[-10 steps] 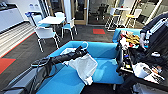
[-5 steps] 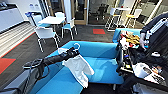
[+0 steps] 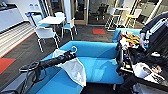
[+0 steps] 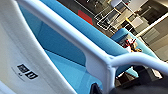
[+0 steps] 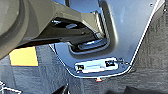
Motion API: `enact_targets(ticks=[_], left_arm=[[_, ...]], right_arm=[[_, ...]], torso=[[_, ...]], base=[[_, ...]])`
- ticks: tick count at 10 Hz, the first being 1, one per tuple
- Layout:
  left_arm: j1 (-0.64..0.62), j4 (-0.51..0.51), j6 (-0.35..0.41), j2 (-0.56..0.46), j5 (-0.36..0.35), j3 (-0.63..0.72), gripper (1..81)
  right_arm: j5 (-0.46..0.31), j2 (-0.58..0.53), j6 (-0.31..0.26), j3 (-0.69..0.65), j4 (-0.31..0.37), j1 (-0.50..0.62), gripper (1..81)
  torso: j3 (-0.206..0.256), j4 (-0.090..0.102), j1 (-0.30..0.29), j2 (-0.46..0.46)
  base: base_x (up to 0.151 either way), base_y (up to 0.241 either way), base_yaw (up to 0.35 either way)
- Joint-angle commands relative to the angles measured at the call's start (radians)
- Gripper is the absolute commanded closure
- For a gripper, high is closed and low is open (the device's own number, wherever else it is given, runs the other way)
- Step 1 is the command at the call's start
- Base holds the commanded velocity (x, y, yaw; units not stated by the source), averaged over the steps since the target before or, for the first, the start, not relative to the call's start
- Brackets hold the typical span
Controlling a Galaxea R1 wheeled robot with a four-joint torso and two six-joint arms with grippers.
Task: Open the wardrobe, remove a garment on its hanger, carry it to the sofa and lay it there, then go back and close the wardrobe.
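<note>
My left gripper [image 3: 72, 54] reaches out over the bright blue sofa [image 3: 100, 67] and is shut on the white hanger [image 3: 74, 49], whose curved hook sticks up just past it. The white T-shirt garment [image 3: 75, 70] hangs from the hanger, draping down over the sofa's seat near its left end. In the left wrist view the hanger's white bar [image 4: 75, 37] crosses close in front. The garment [image 4: 15, 50], with a small printed label, lies beside the bar. Behind both is the sofa's blue back [image 4: 60, 45].
White chairs [image 3: 45, 33] and a white table [image 3: 52, 20] stand on the dark carpet behind the sofa's left side. A second blue seat [image 3: 125, 32] at the back right carries mixed clutter. Dark equipment [image 3: 140, 70] crowds the right edge. Red floor patches [image 3: 99, 31] lie beyond.
My left arm has carried the hanger and garment leftward and slightly lower over the sofa seat. The room behind has barely shifted.
</note>
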Motion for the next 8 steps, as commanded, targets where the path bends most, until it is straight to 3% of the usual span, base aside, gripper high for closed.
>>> enact_targets(ticks=[1, 4, 5, 7, 8], left_arm=[[-0.145, 0.073, 0.018, -0.034, -0.016, 0.022, 81.1], [-0.079, 0.102, 0.018, -0.077, -0.024, 0.028, 81.1], [-0.053, 0.108, 0.019, -0.092, -0.027, 0.035, 81.1], [-0.005, 0.134, 0.019, -0.114, -0.031, 0.034, 81.1], [0.004, 0.133, 0.019, -0.128, -0.036, 0.043, 81.1]], right_arm=[[-0.068, -0.004, -0.002, 0.010, -0.005, -0.016, 1.0], [-0.068, -0.003, -0.003, 0.009, -0.005, -0.016, 1.0], [-0.067, -0.003, -0.003, 0.009, -0.005, -0.016, 1.0], [-0.067, -0.001, -0.001, 0.007, -0.005, -0.016, 1.0], [-0.067, -0.001, -0.003, 0.007, -0.005, -0.016, 1.0]], torso=[[0.000, -0.032, 0.000, 0.000], [0.000, -0.080, 0.000, 0.000], [0.000, -0.054, 0.000, 0.000], [0.000, -0.078, 0.000, 0.000], [0.000, 0.014, 0.000, 0.000]], base=[[0.000, 0.000, 0.000], [0.000, 0.000, 0.000], [0.000, 0.000, 0.000], [0.000, 0.000, 0.000], [0.000, 0.000, 0.000]])
